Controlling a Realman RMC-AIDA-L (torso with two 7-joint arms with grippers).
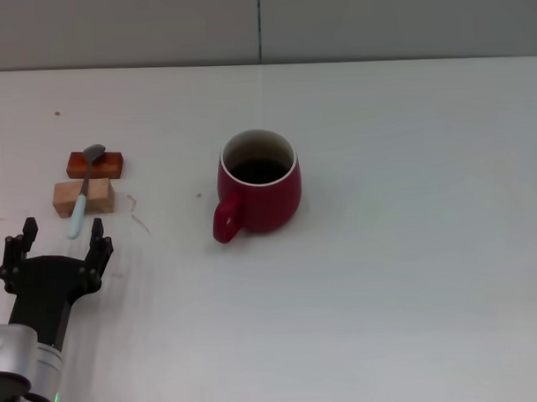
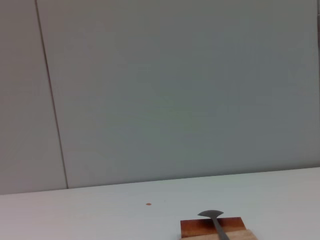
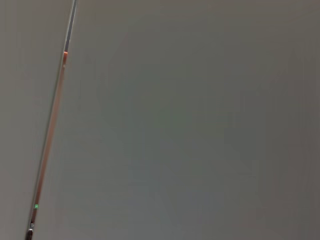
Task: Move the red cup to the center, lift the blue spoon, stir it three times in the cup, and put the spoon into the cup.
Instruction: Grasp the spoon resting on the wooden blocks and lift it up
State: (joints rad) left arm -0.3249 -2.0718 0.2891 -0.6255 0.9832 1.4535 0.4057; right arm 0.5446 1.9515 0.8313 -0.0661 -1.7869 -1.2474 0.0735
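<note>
White table (image 1: 412, 275), dark-red cup (image 1: 261, 194), white-rimmed, chunky handle

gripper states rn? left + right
Left gripper: open, empty, just short of the spoon handle's near end.
Right gripper: not in view.

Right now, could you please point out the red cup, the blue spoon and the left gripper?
red cup (image 1: 267, 201), head view, outer wall.
blue spoon (image 1: 81, 212), head view, pale handle.
left gripper (image 1: 61, 244), head view, between its fingers.
</note>
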